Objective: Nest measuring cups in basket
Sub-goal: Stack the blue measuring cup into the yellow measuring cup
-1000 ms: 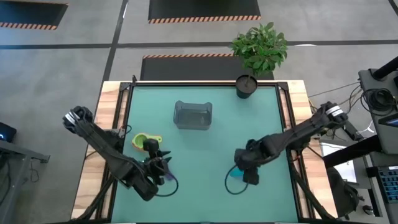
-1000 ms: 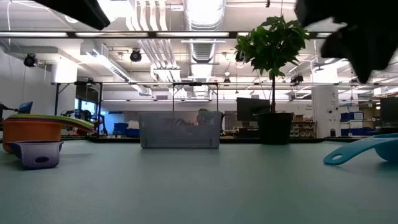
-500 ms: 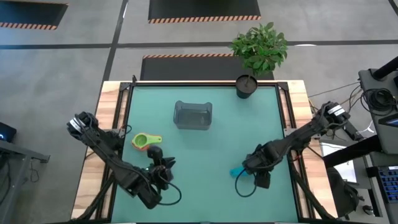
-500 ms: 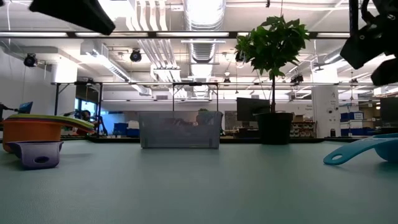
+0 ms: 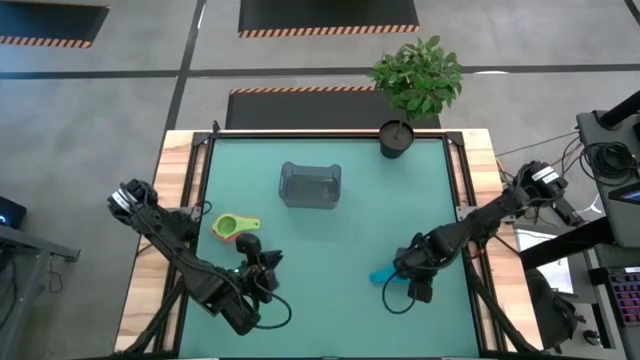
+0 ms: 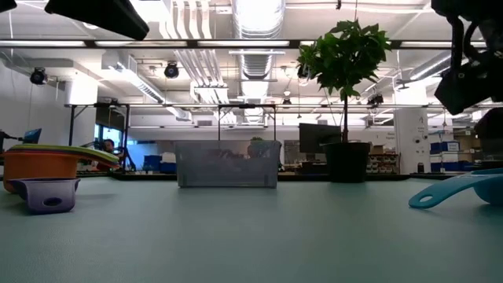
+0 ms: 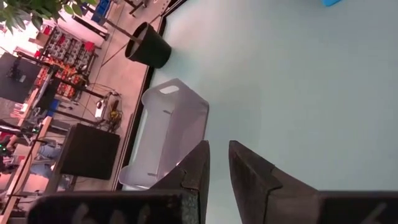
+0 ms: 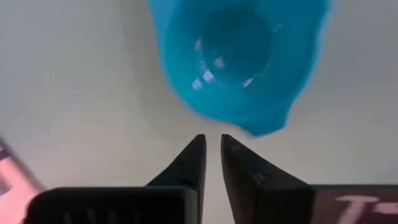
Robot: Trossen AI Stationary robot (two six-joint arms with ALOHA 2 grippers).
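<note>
While the grey basket (image 5: 310, 186) stands empty toward the far middle of the green surface (image 5: 330, 240), the measuring cups lie scattered nearer my side. A stack of cups (image 5: 230, 226), a yellow-green one within an orange one, rests near the left edge; in the low view the same stack (image 6: 39, 165) sits just behind a purple cup (image 6: 45, 194). The cyan cup (image 5: 381, 275) lies well apart from them on the right half of the surface, open side up, as the right wrist view shows (image 8: 239, 59).

My right gripper (image 8: 211, 152) hangs just beside the cyan cup, its jaws drawn almost together with only a thin slit between them and nothing clamped. My left gripper (image 7: 217, 163) hovers over the surface near the stack, aimed toward the basket (image 7: 168, 137), its jaws likewise nearly together and empty.

A potted plant (image 5: 412, 85) in a black pot (image 5: 396, 138) stands at the far right corner of the surface.
</note>
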